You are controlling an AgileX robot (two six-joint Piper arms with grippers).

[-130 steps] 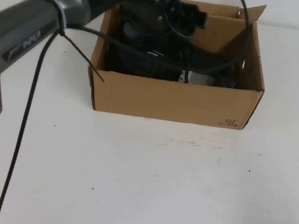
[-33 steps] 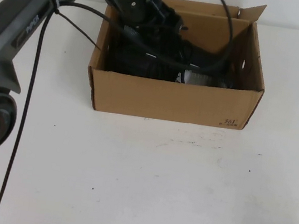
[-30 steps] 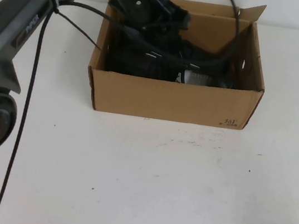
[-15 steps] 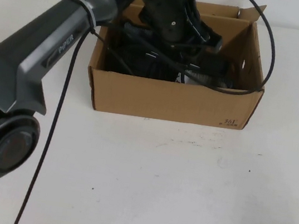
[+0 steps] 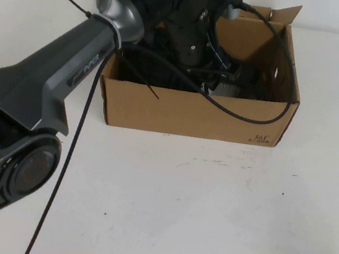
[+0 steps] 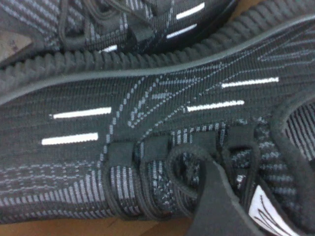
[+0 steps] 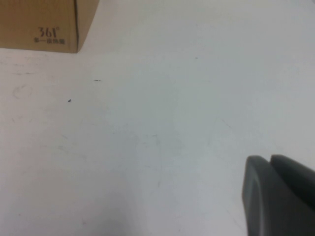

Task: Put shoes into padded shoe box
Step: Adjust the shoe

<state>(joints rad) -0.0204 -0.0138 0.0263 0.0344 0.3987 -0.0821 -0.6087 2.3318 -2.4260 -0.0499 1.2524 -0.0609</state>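
Note:
The brown cardboard shoe box (image 5: 197,115) stands open at the table's far middle. Both black knit shoes lie inside it, seen as a dark mass (image 5: 133,70) in the high view. My left gripper (image 5: 212,73) reaches down into the box. In the left wrist view one shoe (image 6: 147,128) fills the frame, with the other shoe (image 6: 147,19) beside it. One dark finger (image 6: 216,206) presses on its laces next to the white tongue label (image 6: 268,214); the other finger is hidden. My right gripper (image 7: 275,196) rests shut on bare table, near the box corner (image 7: 39,24).
The left arm's grey link (image 5: 53,90) and its black cables (image 5: 248,113) cross the box's left and front walls. A raised flap (image 5: 287,14) stands at the box's back right corner. White table (image 5: 196,207) stretches in front of the box.
Over the last second the left arm has swung rightward across the box, and its gripper now sits lower in the box. The box has not moved.

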